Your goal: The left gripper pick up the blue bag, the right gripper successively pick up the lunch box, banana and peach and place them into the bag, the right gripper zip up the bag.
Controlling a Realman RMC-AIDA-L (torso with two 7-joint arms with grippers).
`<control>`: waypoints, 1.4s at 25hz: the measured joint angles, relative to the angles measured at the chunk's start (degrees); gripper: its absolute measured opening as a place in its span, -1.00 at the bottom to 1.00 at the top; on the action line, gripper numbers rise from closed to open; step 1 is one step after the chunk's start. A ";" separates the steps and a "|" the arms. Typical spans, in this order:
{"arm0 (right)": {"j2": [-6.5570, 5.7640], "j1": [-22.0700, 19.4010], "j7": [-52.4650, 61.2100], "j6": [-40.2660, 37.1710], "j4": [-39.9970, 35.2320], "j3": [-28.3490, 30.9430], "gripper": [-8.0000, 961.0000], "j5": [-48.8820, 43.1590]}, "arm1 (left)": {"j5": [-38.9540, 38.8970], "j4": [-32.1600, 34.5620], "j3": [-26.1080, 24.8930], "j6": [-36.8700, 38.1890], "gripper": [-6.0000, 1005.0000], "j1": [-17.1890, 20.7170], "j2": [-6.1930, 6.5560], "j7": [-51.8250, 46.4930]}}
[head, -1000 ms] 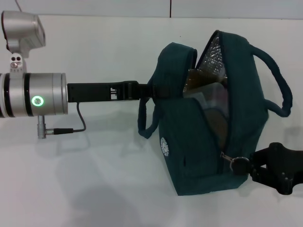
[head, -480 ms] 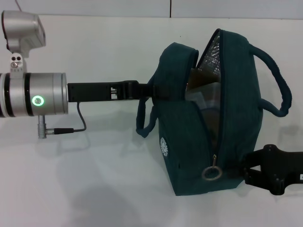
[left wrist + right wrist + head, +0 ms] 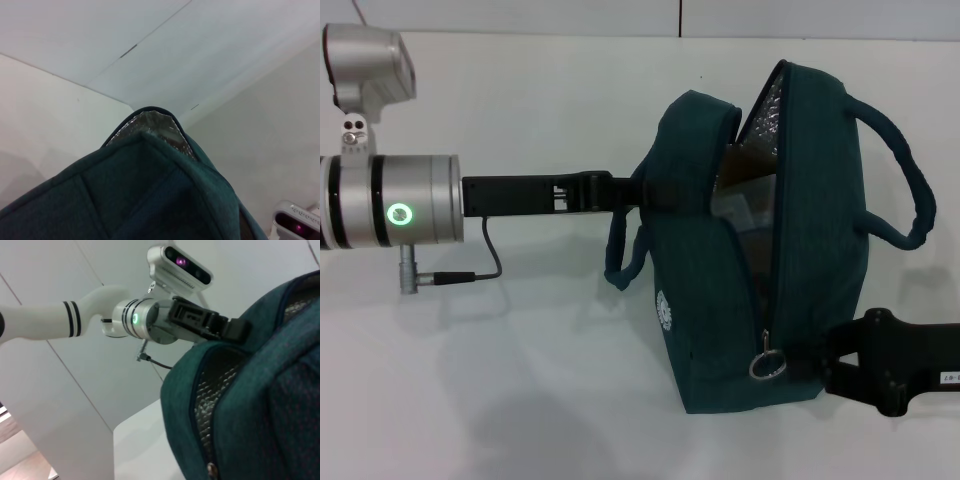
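The blue bag (image 3: 760, 250) stands on the white table (image 3: 520, 380), a soft, dark teal fabric case with padded loop handles (image 3: 905, 170) and a crinkled silver foil lining (image 3: 765, 105) showing through its gaping top. The left gripper (image 3: 645, 190) reaches in from the left on a silver arm with a glowing green ring (image 3: 399, 213) and is closed on the bag's upper left edge, holding that side up; the lower half of the left wrist view is mostly filled by the bag's cloth and its foil rim (image 3: 150, 125). The zipper is open along most of its length, with a metal ring pull (image 3: 767, 365) hanging low on the front. The right gripper (image 3: 835, 365) sits just beside that pull at the bag's lower right corner; its fingers are almost closed. A small round white emblem (image 3: 666, 309) marks the bag's side, its writing unreadable. Something pale lies inside the bag, too hidden to identify.
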 joint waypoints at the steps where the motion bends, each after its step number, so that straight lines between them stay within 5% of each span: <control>1: 0.15 0.01 -0.37 0.00 -0.01 -0.21 -0.75 0.00 | 0.00 0.00 0.00 0.00 -0.83 0.03 0.00 0.00; 9: 0.57 0.07 -2.08 0.22 -0.42 -1.06 -0.68 0.00 | 0.01 0.00 0.12 0.00 -0.82 0.19 -0.09 0.00; 15: 0.66 0.54 -2.24 0.48 -0.44 -1.28 -0.36 0.00 | 0.01 0.00 0.26 0.00 -0.82 0.22 -0.09 0.00; 35: 1.09 2.57 -1.93 4.55 0.87 -1.89 -0.37 0.78 | 0.02 0.00 0.06 0.00 -0.80 0.46 -0.08 0.00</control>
